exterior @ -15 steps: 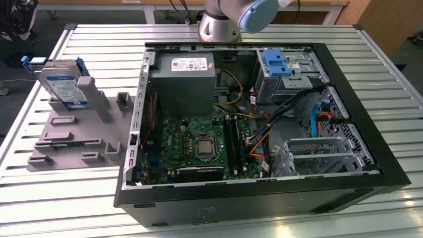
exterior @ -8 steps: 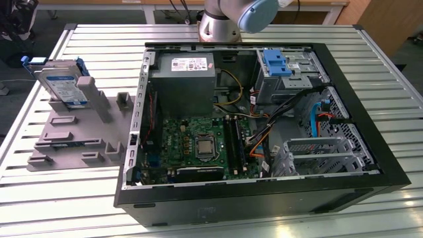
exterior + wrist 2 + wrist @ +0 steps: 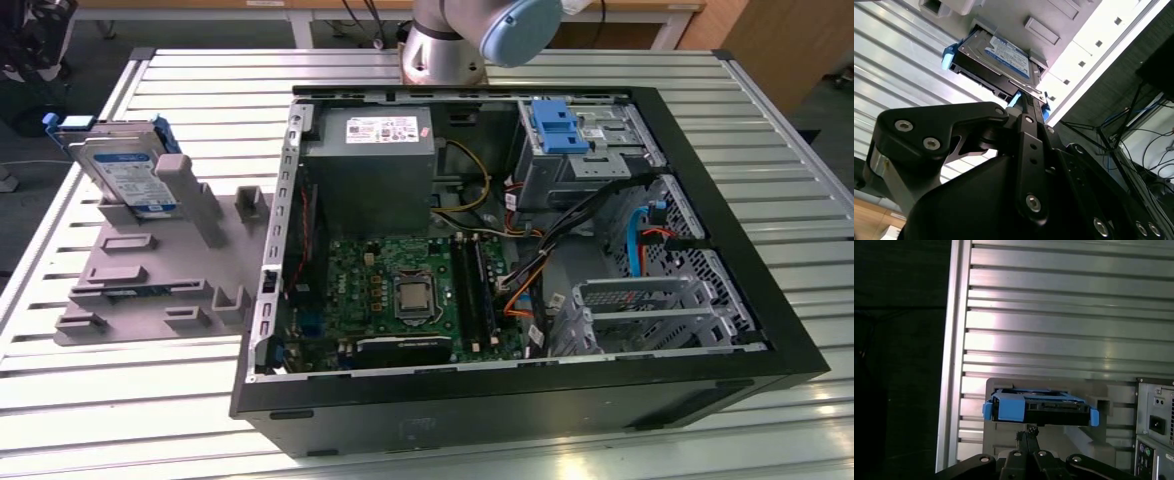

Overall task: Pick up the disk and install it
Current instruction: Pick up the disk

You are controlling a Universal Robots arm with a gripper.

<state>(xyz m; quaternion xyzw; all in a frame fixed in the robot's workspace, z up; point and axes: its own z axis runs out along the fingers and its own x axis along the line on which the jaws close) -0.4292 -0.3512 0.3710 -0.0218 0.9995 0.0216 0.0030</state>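
The gripper [image 3: 1027, 434] is nearest in both wrist views, its 2 fingers drawn together with nothing between them. Ahead of it, and apart from it, the disk [image 3: 1041, 410] shows edge-on in the first wrist view, clipped in its blue carrier [image 3: 1006, 407]. It is seated in a grey holder [image 3: 1054, 386] on the ribbed metal table [image 3: 1054, 315]. The second wrist view shows the disk's white-and-blue label.

In the exterior view the open computer case [image 3: 747, 330] takes the near middle, with the green circuit board [image 3: 400, 290] on its floor. The holder stands beside the case at about 9 o'clock from it, toward the exterior view's left. The disk leans on edge at the holder's far end, at about 10 o'clock from the case. Deeper in the case are 1 grey box [image 3: 367, 165] at about 11 o'clock and 1 blue latch [image 3: 557, 125] at 1 o'clock. Beyond the case stands the arm [image 3: 461, 40].
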